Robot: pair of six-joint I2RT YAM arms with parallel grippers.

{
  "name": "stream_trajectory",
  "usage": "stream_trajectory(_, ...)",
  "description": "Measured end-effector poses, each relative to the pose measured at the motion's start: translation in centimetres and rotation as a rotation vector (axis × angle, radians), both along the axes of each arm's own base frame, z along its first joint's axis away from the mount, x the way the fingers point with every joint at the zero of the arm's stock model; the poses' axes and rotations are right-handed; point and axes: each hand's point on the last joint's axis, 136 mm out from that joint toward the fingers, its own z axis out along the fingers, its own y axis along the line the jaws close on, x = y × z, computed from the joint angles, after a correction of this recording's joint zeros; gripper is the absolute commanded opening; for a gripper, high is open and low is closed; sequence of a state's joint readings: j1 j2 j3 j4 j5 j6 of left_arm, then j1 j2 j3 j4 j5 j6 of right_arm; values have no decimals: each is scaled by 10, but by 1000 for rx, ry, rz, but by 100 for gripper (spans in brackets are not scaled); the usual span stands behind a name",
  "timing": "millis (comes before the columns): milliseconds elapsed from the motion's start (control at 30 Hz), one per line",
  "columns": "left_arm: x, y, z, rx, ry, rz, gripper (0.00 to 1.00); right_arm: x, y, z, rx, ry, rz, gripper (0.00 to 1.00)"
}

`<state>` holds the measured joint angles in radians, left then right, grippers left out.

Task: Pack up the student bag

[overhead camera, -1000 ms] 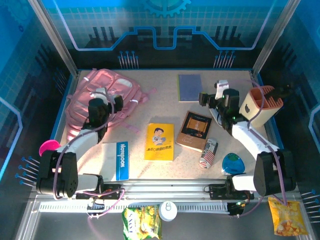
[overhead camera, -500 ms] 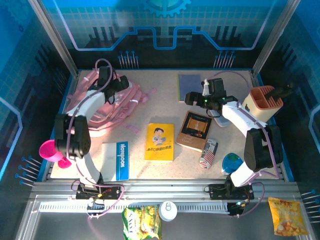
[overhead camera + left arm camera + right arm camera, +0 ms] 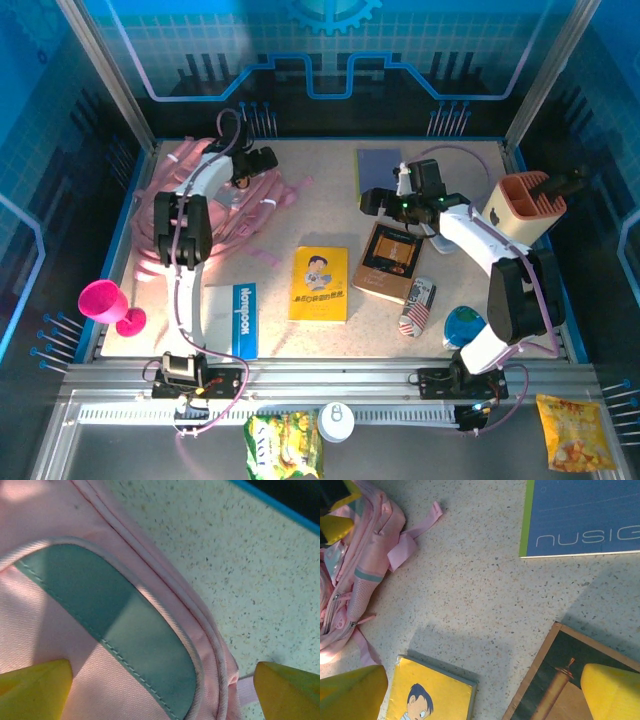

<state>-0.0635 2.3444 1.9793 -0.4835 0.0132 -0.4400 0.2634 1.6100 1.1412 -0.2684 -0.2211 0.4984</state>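
The student bag (image 3: 205, 200) is a soft pink backpack lying at the table's back left. My left gripper (image 3: 262, 162) hovers over its upper right edge. In the left wrist view, the gripper (image 3: 160, 695) is open, its yellow fingertips (image 3: 35, 690) straddling the bag's (image 3: 60, 645) pink fabric and a grey-green trim panel (image 3: 125, 630). My right gripper (image 3: 366, 202) is open above the table middle. In the right wrist view, that gripper (image 3: 480, 695) is over bare table, with the bag (image 3: 355, 565) at the left.
A yellow book (image 3: 320, 283), a brown book (image 3: 390, 262), a blue notebook (image 3: 380, 175) and a white-and-blue notebook (image 3: 232, 320) lie flat. A beige-and-orange pen holder (image 3: 520, 210) stands at the right. A pink goblet (image 3: 108, 303), a can (image 3: 417, 306) and a blue ball (image 3: 466, 327) are nearer.
My left arm has swung back and right, across the bag to its upper right edge. My right gripper has drifted left, to the near edge of the blue notebook. The pink goblet now stands uncovered.
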Motion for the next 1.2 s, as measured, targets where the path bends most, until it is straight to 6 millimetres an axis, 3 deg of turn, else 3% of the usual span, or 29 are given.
stream_trajectory(133, 2, -15, -5, 4, 7, -56, 93, -4, 1, -6, 8, 14, -5, 100)
stream_trajectory(233, 0, -42, -7, 12, 1, -138, 93, -7, 0, -11, 17, 22, -18, 100)
stream_trajectory(500, -23, -159, -6, -63, -23, -400, 93, -12, -3, -12, 44, 20, -66, 100)
stream_trajectory(600, -34, -193, 1, -103, -28, -471, 93, -11, -4, -10, 62, 18, -90, 99)
stream_trajectory(700, -43, -212, 13, -129, -20, -512, 95, -10, -1, -7, 103, 27, -110, 98)
stream_trajectory(800, -41, -214, 32, -129, -38, -510, 96, -8, 5, -1, 174, 46, -138, 96)
stream_trajectory(933, -49, -194, 66, -109, -63, -457, 96, -6, 18, 0, 264, 97, -194, 93)
stream_trajectory(1100, -94, -155, 119, -85, -115, -369, 96, -15, 47, -25, 336, 244, -268, 89)
stream_trajectory(1200, -125, -137, 133, -82, -138, -324, 96, -18, 64, -37, 369, 311, -303, 86)
